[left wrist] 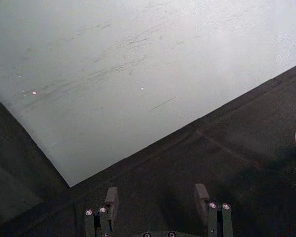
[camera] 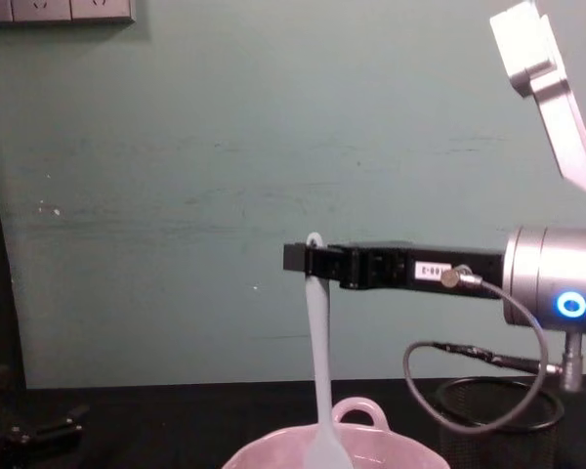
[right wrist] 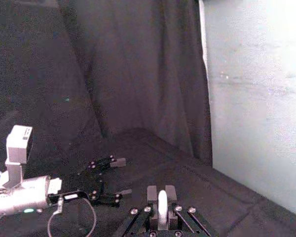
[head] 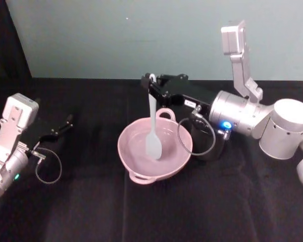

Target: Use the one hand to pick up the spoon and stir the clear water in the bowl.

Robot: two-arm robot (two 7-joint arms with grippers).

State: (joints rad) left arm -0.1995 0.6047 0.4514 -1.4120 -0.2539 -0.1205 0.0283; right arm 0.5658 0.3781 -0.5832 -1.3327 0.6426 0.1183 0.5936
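1. Bowl (head: 123,154), mid-table: spoon (head: 153,132) head dips into its water (head: 166,151); wide sweeps could slop it.
2. Right gripper (head: 150,84) pinches the handle's top; spoon may swivel.
3. Left gripper (head: 65,123) parked left, open, empty.

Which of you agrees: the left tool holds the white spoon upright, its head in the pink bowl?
Wrong arm: the right tool holds the white spoon upright, its head in the pink bowl, as the head view shows. The left tool lies apart.

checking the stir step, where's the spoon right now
In the head view the spoon hangs upright at centre, its handle end pinched in the right tool and its head down inside the pink bowl.
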